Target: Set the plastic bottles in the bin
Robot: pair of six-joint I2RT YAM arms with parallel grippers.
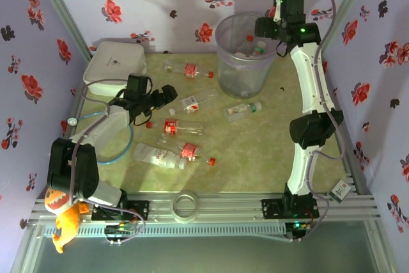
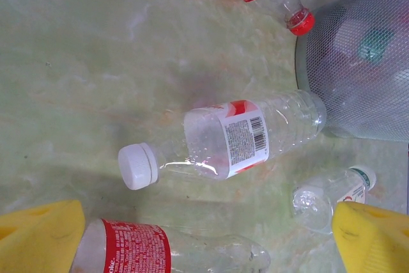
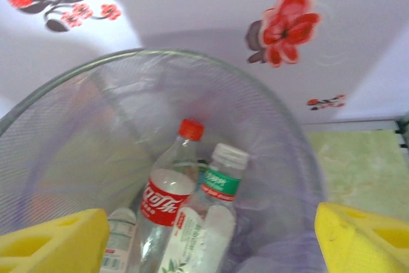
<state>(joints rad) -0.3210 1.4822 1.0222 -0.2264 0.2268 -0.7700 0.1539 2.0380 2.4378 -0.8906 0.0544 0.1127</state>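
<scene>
Right claw (image 1: 281, 17) above the bin (image 1: 243, 71) at the far right of the surface (image 1: 255, 158), pads spread wide, gripping nothing. Inside the bin, a red-capped bottle (image 3: 167, 190) beside a green-labelled bottle (image 3: 220, 180). Left claw (image 1: 167, 95) released too, over a white-capped bottle (image 2: 230, 142) lying on its side. More plastic bottles (image 1: 172, 127) scattered flat across mid-surface.

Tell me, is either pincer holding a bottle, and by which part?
Nothing is held: the left pincer is open above lying bottles, the right pincer open over the bin.
</scene>
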